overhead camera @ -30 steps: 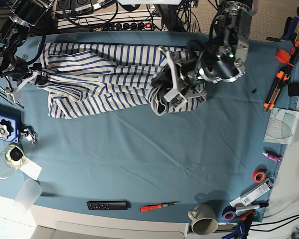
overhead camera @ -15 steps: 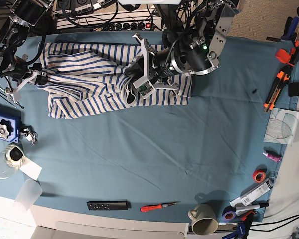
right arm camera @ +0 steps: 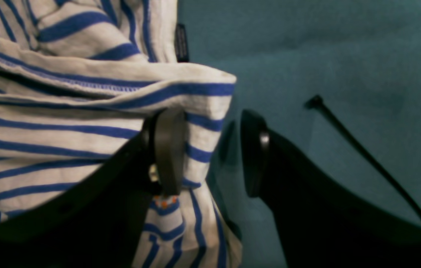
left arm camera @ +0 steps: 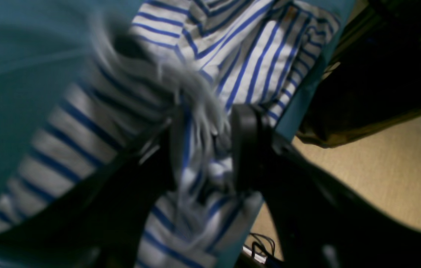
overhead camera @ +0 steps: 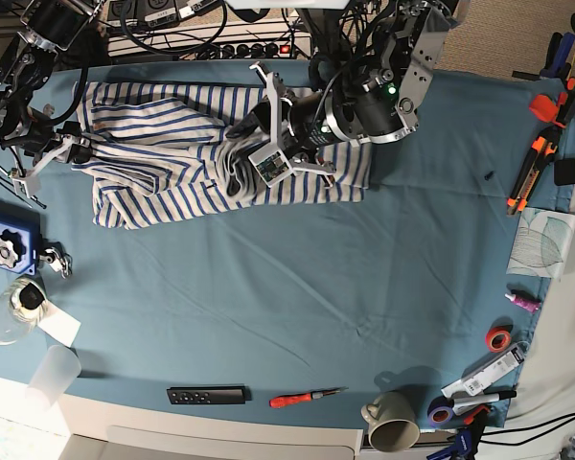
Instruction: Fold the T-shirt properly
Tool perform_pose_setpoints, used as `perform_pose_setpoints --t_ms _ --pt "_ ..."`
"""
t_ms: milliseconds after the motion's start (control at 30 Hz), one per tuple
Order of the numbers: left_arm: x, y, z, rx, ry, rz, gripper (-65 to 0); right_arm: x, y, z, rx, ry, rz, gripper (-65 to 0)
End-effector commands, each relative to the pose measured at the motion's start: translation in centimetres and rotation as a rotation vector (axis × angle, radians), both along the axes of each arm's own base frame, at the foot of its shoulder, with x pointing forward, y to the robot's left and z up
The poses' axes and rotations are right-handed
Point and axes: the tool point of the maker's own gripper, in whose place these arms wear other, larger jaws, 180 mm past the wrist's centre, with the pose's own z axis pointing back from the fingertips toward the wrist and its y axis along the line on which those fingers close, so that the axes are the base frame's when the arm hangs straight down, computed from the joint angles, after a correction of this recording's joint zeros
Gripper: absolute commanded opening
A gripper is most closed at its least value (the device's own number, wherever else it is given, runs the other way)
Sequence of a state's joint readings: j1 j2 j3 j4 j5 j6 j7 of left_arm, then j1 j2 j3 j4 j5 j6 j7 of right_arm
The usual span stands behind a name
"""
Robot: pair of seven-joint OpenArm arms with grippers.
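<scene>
In the left wrist view, blurred folds of the T-shirt (left arm camera: 195,149) are seen between the parted fingers of the left tool (left arm camera: 205,149); in the right wrist view, the right tool (right arm camera: 210,152) is seen open at the shirt's edge; in the base view, the shirt is spread on the table (overhead camera: 297,287).

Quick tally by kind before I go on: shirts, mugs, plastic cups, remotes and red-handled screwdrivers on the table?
Shirt: 1
Mug: 1
Plastic cup: 1
Remote: 1
Red-handled screwdriver: 1
Total: 5
</scene>
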State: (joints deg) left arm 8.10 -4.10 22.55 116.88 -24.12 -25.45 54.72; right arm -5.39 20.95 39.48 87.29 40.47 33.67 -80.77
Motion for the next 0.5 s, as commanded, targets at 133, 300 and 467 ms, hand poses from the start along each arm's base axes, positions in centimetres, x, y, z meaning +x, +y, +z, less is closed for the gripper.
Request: perform_pose_setpoints --t_ms 133,300,467 --pt "0.3 -0.7 1.7 -0.066 -0.029 0.000 -42.2 0.9 -0.9 1.6 -0.030 -0.046 0.001 -40.2" --pt "0.1 0.3 0.2 0.024 0.045 0.035 -47.0 1.2 -0.9 1.7 -0.031 -0.060 -0.001 -40.2" --pt "0.5 2.9 -2.3 0.206 0.085 0.113 -62.1 1.8 -0.5 2.3 -0.001 -0.102 0.004 -40.2"
